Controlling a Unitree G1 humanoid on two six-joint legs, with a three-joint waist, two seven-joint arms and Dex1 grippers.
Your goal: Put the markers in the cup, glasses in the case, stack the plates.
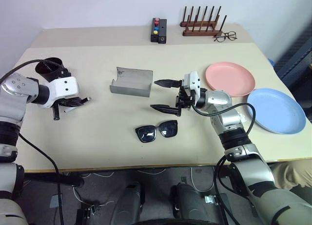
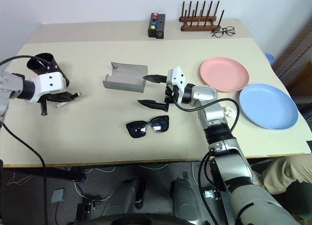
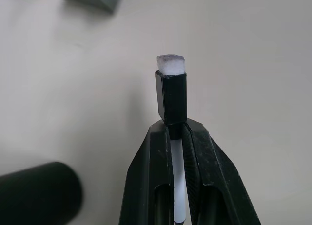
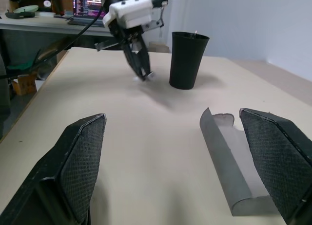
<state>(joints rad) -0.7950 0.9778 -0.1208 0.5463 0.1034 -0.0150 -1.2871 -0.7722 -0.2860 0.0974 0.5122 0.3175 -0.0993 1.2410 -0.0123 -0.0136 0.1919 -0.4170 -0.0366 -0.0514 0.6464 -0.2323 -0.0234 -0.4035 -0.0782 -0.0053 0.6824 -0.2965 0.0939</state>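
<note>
The left tool (image 3: 178, 137) is closed tight on the white marker (image 3: 171, 88), whose square black end with a pale tip sticks out past the two black fingers. It hovers above the tabletop (image 1: 97, 132), pointing down and toward the middle. Just behind this tool stands the cup (image 4: 187, 59), tall, black, matte and tapered, wider at the rim; what is inside I cannot tell.

The right tool (image 1: 165, 95) is spread wide and holds nothing; its two fingers have a rough mesh texture on the inner pads (image 4: 83, 161). Just beyond its fingertips lies the case (image 1: 130, 82), grey, metallic-looking, open like a shallow trough, with nothing in it. Near and below this tool the glasses (image 1: 157, 131) rest flat on the tabletop, thick black frame, dark lenses. Behind the right tool, on its wrist side, lie the pink plate (image 1: 230, 79) and the blue plate (image 1: 276, 110), round and shallow, side by side, not stacked.
</note>
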